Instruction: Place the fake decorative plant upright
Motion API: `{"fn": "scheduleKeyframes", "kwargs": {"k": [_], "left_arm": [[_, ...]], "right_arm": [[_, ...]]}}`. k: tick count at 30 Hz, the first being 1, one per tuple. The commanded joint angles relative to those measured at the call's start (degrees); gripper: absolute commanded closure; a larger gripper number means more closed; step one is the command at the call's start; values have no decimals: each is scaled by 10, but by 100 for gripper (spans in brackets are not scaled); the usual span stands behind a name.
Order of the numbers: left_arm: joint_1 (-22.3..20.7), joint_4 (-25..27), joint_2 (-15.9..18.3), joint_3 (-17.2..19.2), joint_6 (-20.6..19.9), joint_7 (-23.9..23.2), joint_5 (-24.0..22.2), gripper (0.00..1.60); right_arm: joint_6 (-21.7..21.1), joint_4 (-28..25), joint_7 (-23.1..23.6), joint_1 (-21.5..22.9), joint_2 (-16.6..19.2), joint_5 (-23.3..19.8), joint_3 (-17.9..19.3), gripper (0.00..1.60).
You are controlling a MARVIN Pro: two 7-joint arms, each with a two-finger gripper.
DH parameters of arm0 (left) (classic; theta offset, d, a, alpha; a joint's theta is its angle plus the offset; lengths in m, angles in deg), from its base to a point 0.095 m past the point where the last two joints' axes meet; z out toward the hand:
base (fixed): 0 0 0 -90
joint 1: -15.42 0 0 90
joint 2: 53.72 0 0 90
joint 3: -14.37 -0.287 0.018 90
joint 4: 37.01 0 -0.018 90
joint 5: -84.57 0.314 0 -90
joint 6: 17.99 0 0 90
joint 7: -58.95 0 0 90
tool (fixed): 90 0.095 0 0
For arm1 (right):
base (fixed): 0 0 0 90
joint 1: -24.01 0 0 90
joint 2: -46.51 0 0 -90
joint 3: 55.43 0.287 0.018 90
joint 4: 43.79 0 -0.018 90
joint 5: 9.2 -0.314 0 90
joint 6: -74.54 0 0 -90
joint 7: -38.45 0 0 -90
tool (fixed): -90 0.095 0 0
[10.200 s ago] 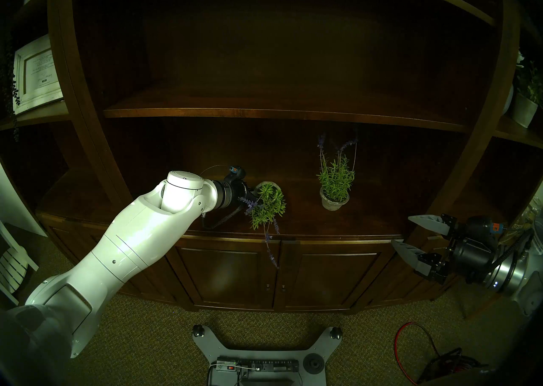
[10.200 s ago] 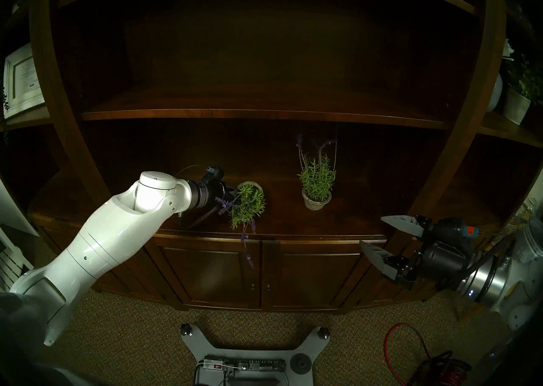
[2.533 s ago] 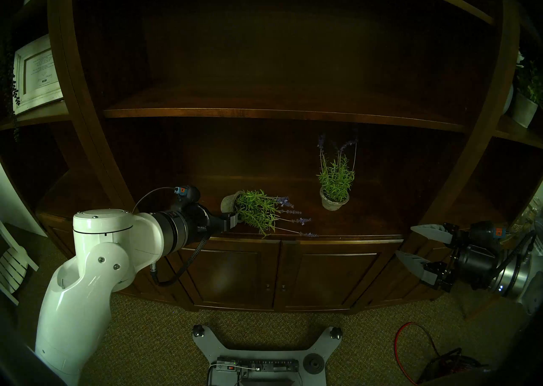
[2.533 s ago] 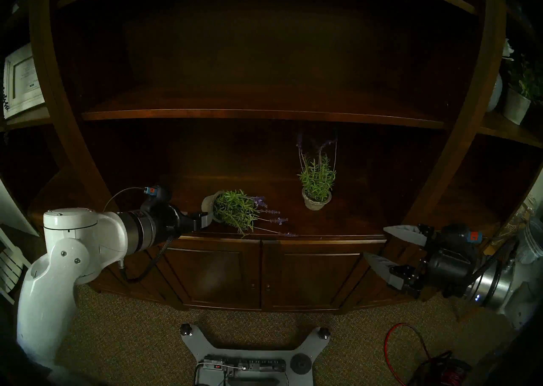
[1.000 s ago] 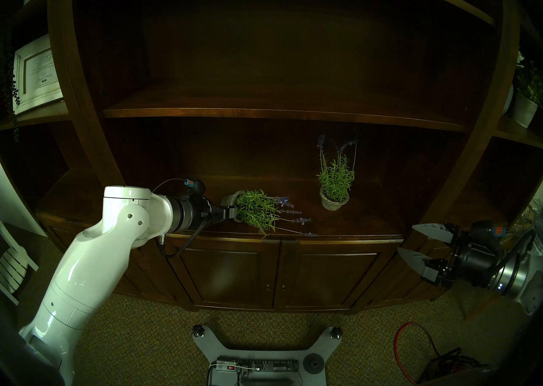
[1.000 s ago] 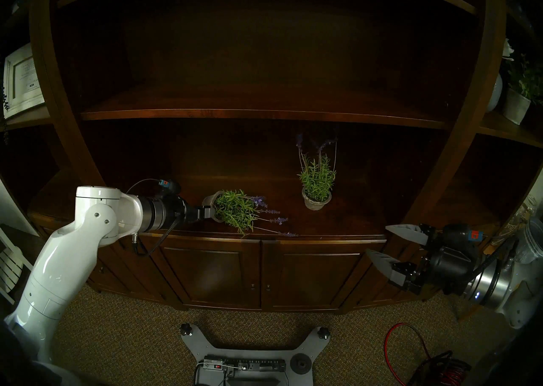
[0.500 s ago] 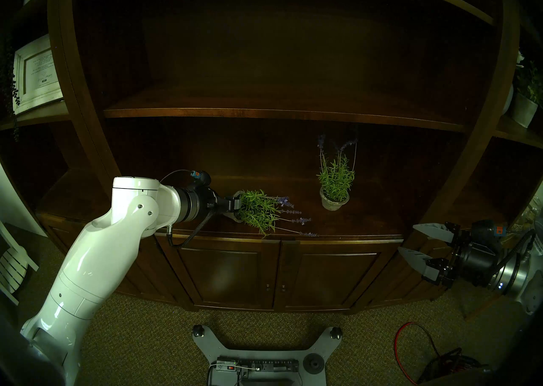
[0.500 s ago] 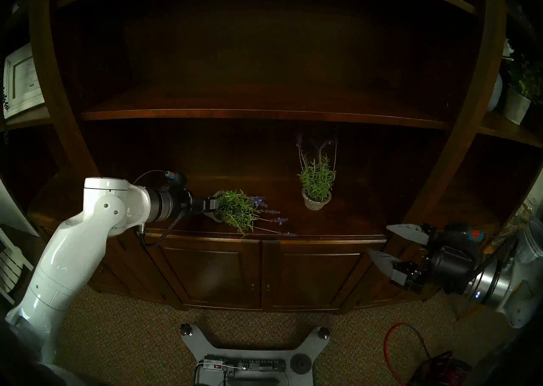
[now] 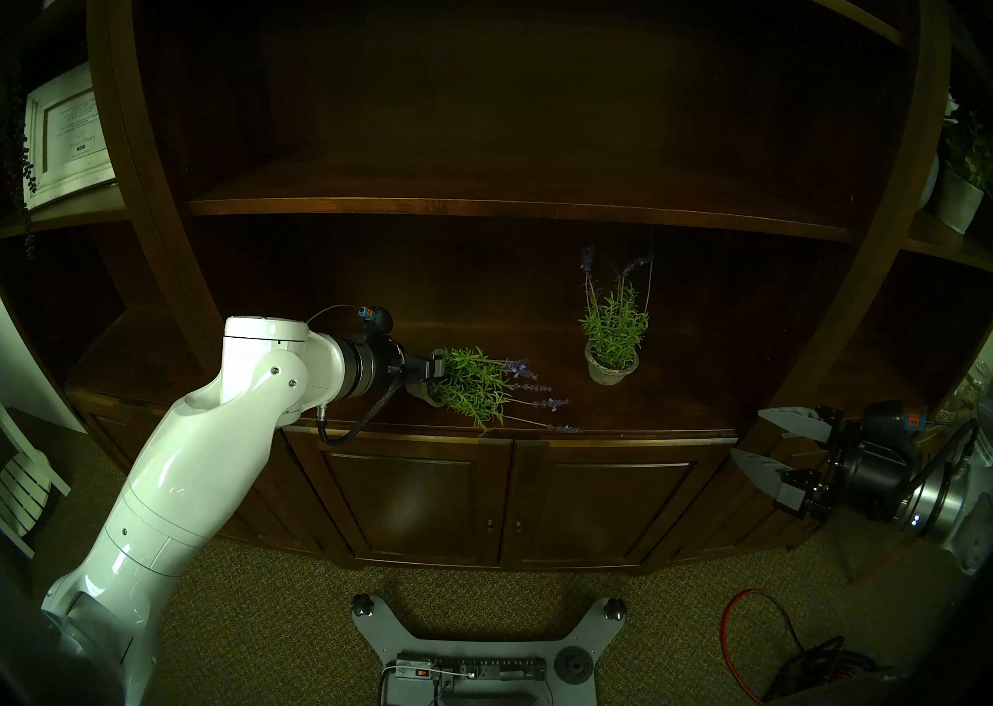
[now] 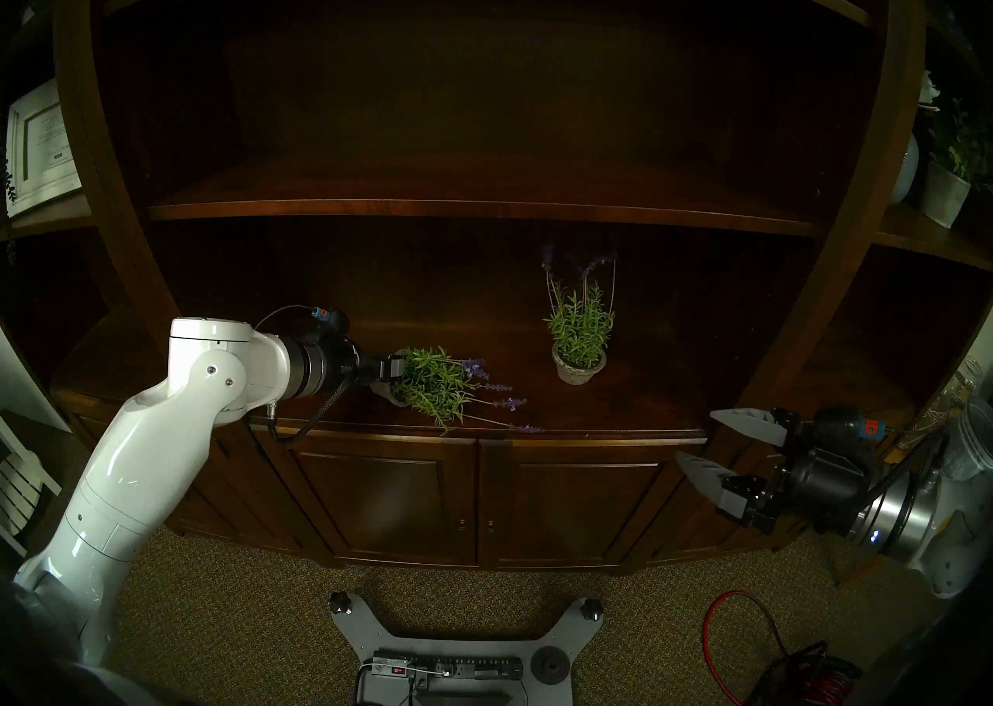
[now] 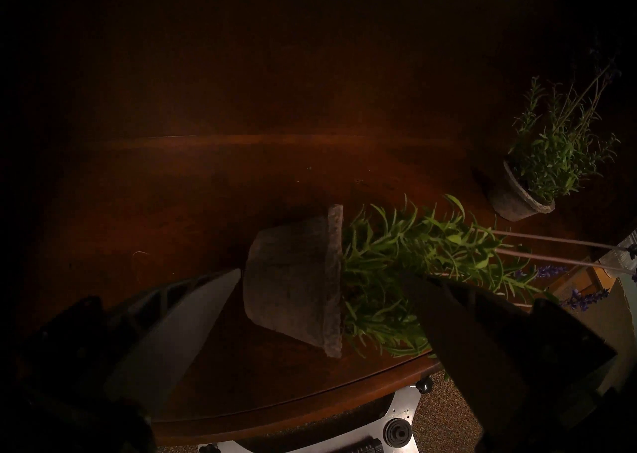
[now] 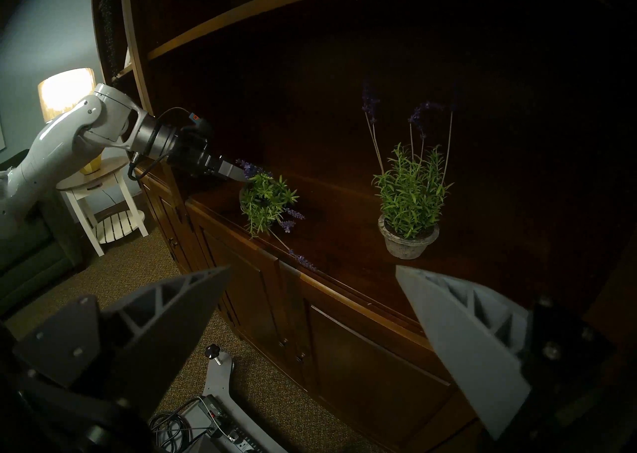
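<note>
Jaws wide, straddling toppled plant pot [image 11: 293,280], empty

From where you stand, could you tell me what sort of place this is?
Probably a living room or den: a dark wooden wall unit with shelves and cabinet doors, a lit table lamp on a white side table, and olive-brown carpet.

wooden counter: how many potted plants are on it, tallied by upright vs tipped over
upright lavender plant: 1
tipped-over lavender plant: 1
total on the wooden counter: 2
</note>
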Motion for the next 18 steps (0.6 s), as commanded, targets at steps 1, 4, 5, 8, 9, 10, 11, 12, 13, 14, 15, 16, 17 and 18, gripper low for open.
{"fn": "scheduleKeyframes", "kwargs": {"k": [1, 4, 5, 8, 9, 10, 11, 12, 13, 14, 15, 16, 17, 18], "left_arm": [[-33, 11, -6, -4, 1, 5, 0, 0], [-37, 12, -5, -13, 1, 12, 5, 0], [-38, 13, -5, -17, 1, 15, 7, 0], [-39, 9, -7, -26, 1, 23, 12, 0], [-39, 7, -7, -28, 1, 25, 13, 0], [-39, 7, -7, -28, 1, 25, 13, 0], [-40, 6, -7, -30, 1, 26, 13, 0], [-42, 4, -8, -33, 1, 31, 15, 0], [-42, 4, -8, -33, 1, 31, 15, 0], [-42, 4, -7, -34, 1, 32, 15, 0], [-43, 4, -7, -35, 1, 34, 15, 0], [-44, 4, -7, -36, 1, 35, 15, 0], [-45, 4, -7, -36, 1, 36, 14, 0], [-45, 4, -7, -37, 1, 37, 14, 0]], "right_arm": [[9, 1, 3, 6, -3, -6, 0, 0], [9, 3, 6, 6, -3, -10, 0, 0], [9, 4, 7, 6, -3, -11, 0, 0], [9, 5, 10, 7, -5, -16, 0, 0], [9, 5, 11, 7, -5, -17, 0, 0], [9, 5, 11, 7, -5, -17, 0, 0], [9, 5, 12, 7, -5, -18, 0, 0], [9, 6, 14, 7, -5, -20, 0, 0], [9, 6, 14, 7, -5, -20, 0, 0], [9, 6, 15, 7, -6, -21, 0, 0], [9, 6, 17, 7, -6, -23, 0, 0], [9, 7, 18, 7, -6, -24, 0, 0], [9, 7, 18, 7, -6, -25, 0, 0], [9, 7, 19, 7, -6, -26, 0, 0]]}}
